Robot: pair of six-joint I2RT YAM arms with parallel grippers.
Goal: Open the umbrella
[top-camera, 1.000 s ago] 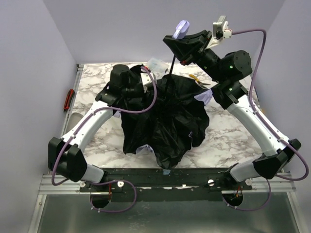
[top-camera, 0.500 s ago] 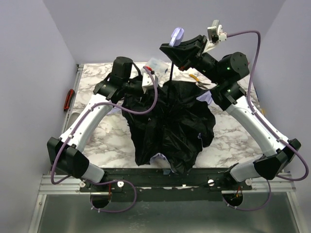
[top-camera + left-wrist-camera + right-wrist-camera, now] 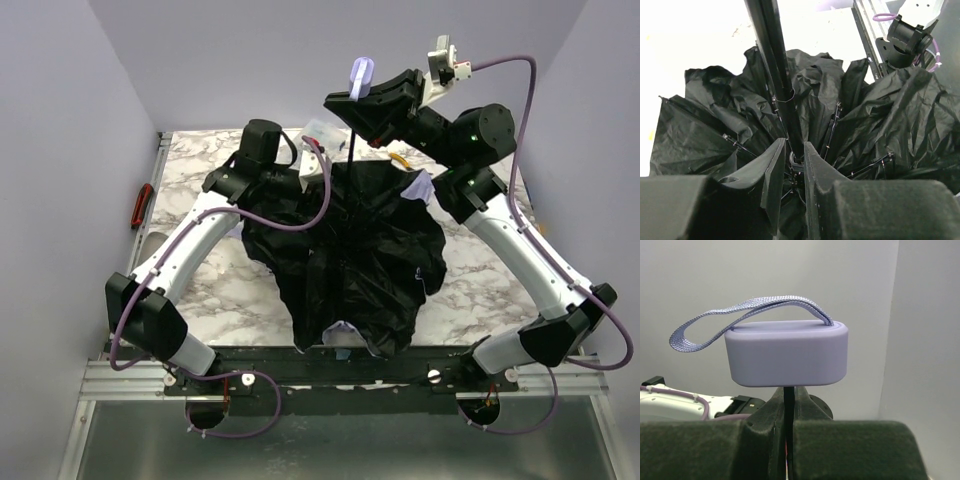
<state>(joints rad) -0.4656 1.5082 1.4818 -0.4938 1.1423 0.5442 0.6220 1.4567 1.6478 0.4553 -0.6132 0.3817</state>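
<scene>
The marble-patterned table (image 3: pixel 205 290) carried the umbrella (image 3: pixel 345 255) at its middle, standing upside down with the canopy sagging on the tabletop between your two arms.

The canopy (image 3: pixel 900 120) was the biggest shape in view: black lining facing up, creased and slack, spread into a loose bowl rather than a taut dome. A little lavender outer fabric (image 3: pixel 418 185) showed at its far right edge. Thin metal ribs (image 3: pixel 867 165) fanned outward from the centre but were not stretched straight.

Judging by that, you were partway through. The shaft was drawn out and the canopy had begun to splay, yet it did not look locked open. The sliding hub probably had more travel to make before the ribs would tension.

Your left gripper (image 3: pixel 795 162) sat deep in the folds, its jaws closed in on the black shaft (image 3: pixel 782 95) right at the hub where the ribs met.

Your right gripper (image 3: pixel 788 415) was raised high over the far side of the table, jaws pinched shut on the thin shaft just below the knob.

The long axis ran along that shaft — close to upright, canopy tip down, handle up and leaning slightly toward the back wall.

The lavender handle knob (image 3: pixel 786 354) topped it, a woven wrist strap (image 3: pixel 730 317) looping off its top.
</scene>
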